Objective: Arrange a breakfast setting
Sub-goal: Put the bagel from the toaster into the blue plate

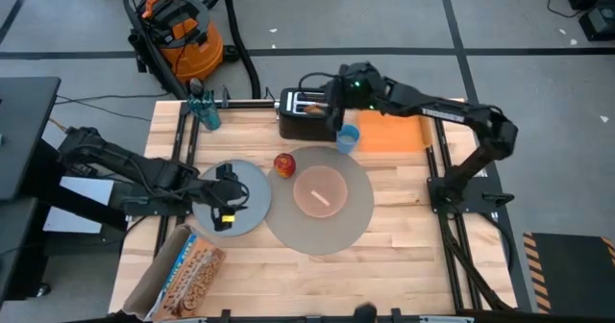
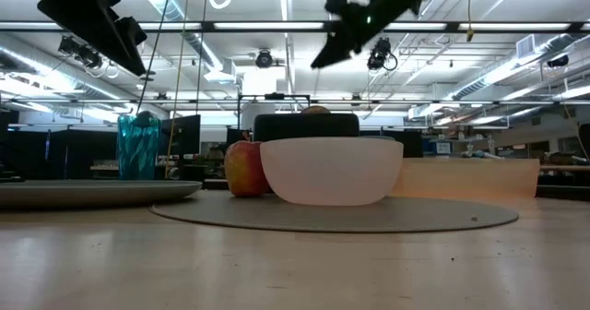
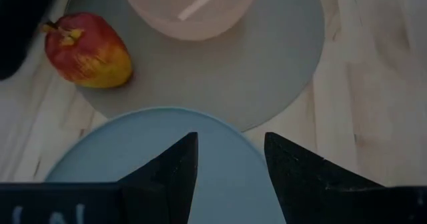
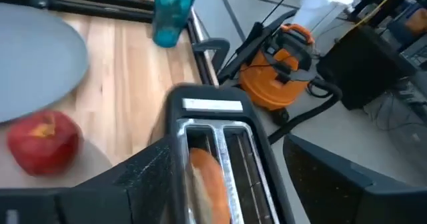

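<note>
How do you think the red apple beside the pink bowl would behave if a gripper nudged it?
The apple looks rounded and smooth-skinned, so it would probably roll or wobble rather than slide. It rests at the grey mat's edge, so it might roll off onto the table. It seems firm, unlikely to deform.

1. Large grey round mat point(image 1: 327, 229) lies flat on the surface.
2. Translucent pink bowl point(image 1: 319, 190) sits upright on it, seemingly empty.
3. Red apple point(image 1: 284, 164) touches the mat's edge.
4. Grey-blue plate point(image 1: 252, 190) lies beside.
5. Blue cup point(image 1: 347, 138) stands upright.
6. Bagel point(image 4: 208, 181) sits in a toaster slot.
</note>
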{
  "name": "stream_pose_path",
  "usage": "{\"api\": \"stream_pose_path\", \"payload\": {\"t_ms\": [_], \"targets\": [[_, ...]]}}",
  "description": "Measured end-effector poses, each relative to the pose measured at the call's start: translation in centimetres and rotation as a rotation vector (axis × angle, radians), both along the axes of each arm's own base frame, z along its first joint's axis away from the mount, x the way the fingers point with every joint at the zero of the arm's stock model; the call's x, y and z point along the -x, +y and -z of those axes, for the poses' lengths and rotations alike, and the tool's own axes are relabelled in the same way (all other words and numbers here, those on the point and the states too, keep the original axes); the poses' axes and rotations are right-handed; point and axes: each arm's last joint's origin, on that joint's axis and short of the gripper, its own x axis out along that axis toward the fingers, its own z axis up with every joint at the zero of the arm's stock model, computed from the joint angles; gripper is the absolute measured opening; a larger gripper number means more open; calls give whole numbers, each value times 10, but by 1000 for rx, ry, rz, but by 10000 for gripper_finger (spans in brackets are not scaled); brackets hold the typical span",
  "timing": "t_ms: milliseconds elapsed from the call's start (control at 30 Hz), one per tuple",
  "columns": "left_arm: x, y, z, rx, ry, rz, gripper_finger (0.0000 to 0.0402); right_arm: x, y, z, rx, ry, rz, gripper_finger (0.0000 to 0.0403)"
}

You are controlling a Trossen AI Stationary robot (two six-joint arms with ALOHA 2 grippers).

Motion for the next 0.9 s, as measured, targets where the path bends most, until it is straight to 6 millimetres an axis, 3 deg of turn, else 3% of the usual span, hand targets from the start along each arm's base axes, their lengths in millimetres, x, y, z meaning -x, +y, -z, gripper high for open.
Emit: {"api": "stream_pose_path", "payload": {"t_ms": [167, 400, 667, 900], "targets": [[-1, 0, 2, 3, -18, -21, 180, 2, -35, 39, -71, -12, -21, 262], [-2, 0, 1, 7, -32, -41, 180, -6, -52, 74, -156, 37, -61, 236], [-3, 0, 0, -3, -55, -49, 180, -9, -57, 82, -184, 21, -86, 198], [-6, 0, -3, -13, -99, -42, 181, -9, -57, 84, -201, 23, -101, 124]]}}
